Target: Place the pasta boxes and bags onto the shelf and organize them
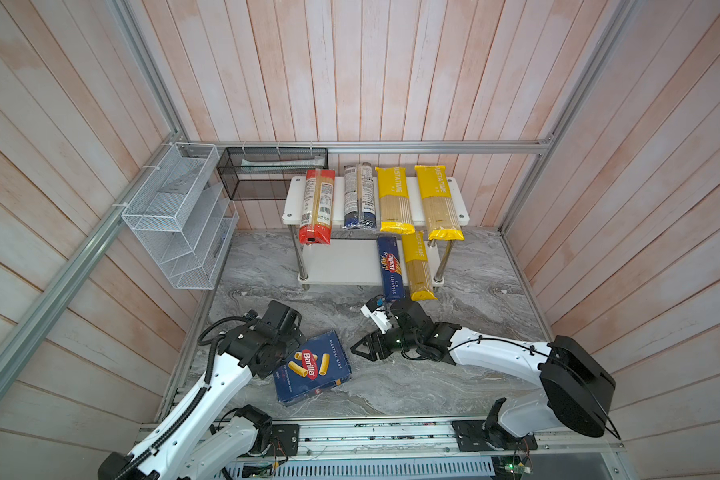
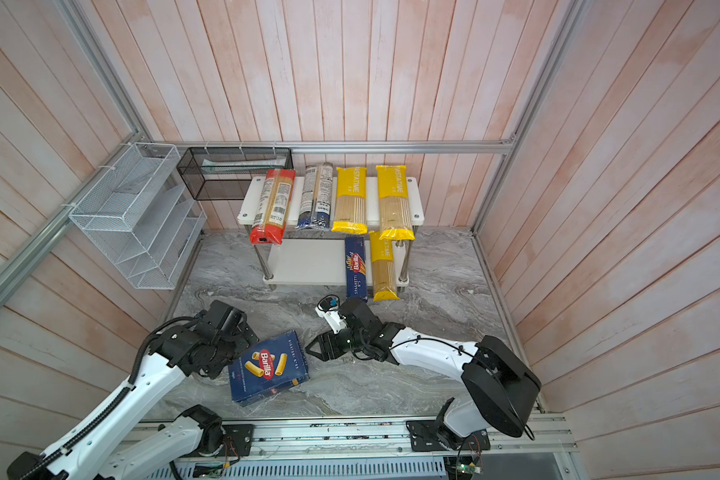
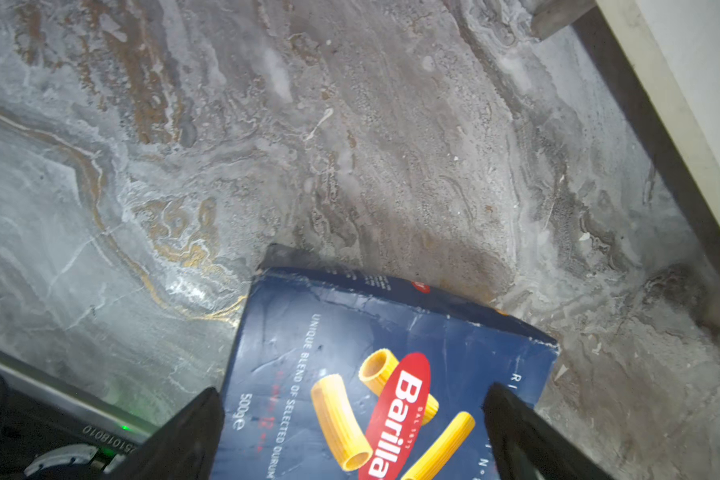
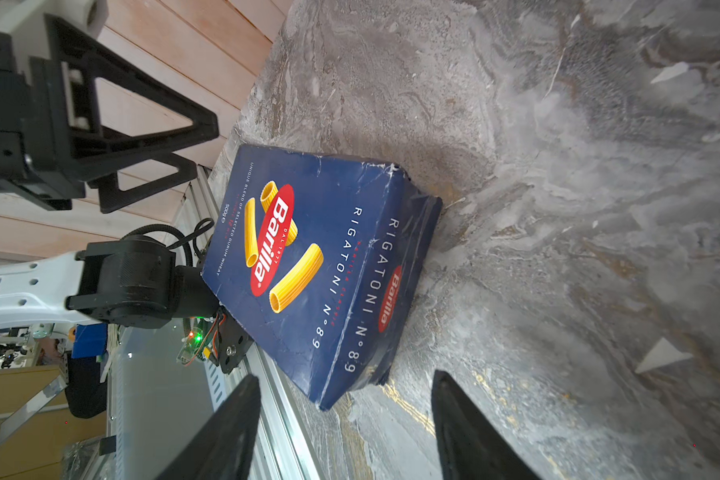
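Note:
The wide Rigatoni box (image 1: 312, 368) (image 4: 308, 257) lies on the marble table between my two arms. My left gripper (image 3: 350, 390) (image 4: 204, 145) is open, its jaws spread over the box's left end without clamping it. My right gripper (image 1: 356, 349) (image 4: 344, 386) is open and empty, pointing at the box's right corner, just short of it. The shelf (image 1: 458, 199) carries a red-ended bag (image 1: 319, 205), a blue-ended bag (image 1: 360, 197) and two yellow bags (image 1: 393, 199) (image 1: 437, 203) on top. On the lower board lie the Spaghetti box (image 1: 390, 268) and a third yellow bag (image 1: 418, 266).
A white wire rack (image 1: 175, 216) hangs on the left wall and a black mesh basket (image 1: 271, 174) on the back rail, left of the shelf. The lower board's left half (image 1: 337, 262) is bare. An aluminium rail (image 1: 371, 432) runs along the table's front edge.

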Tool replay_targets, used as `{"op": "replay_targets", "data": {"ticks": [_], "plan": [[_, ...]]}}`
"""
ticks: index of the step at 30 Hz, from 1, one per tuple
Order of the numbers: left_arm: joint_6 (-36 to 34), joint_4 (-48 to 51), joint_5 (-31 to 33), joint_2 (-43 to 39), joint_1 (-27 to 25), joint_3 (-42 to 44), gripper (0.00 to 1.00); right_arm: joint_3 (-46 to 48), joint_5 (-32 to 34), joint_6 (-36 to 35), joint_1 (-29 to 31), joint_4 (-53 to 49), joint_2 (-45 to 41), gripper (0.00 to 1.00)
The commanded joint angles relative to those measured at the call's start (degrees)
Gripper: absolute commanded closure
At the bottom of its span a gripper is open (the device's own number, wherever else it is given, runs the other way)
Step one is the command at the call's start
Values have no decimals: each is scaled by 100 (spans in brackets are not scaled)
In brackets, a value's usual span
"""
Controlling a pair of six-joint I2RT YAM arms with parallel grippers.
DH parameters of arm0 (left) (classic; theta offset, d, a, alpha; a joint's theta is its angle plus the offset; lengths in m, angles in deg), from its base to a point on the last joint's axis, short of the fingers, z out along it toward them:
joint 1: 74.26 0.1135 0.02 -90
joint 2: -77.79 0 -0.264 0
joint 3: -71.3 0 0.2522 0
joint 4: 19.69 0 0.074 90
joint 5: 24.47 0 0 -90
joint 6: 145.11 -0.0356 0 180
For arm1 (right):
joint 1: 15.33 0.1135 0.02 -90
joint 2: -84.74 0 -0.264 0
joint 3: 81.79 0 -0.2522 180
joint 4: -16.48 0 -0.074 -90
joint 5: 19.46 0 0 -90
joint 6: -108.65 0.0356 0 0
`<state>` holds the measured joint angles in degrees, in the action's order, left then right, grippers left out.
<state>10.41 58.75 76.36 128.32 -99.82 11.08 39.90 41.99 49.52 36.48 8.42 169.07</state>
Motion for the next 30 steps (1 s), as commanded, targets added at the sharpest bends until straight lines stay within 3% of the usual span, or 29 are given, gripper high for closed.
{"op": "replay_targets", "data": {"ticks": [1, 11, 17, 23, 30], "plan": [[543, 549, 138, -473, 77, 358, 0, -86, -245, -38, 22, 238, 158, 35], [675, 16, 442, -1796, 86, 1148, 0, -220, -370, 4, 22, 389, 639, 35], [175, -796, 120, -1472, 88, 1450, 0, -336, -533, 71, 22, 532, 902, 35], [-170, -1020, 276, -1502, 90, 1350, 0, -279, -444, 287, 65, 914, 1052, 35], [-336, -1432, -320, -1538, 84, 1592, 0, -261, -256, 413, 276, 1151, 1115, 35]]}}
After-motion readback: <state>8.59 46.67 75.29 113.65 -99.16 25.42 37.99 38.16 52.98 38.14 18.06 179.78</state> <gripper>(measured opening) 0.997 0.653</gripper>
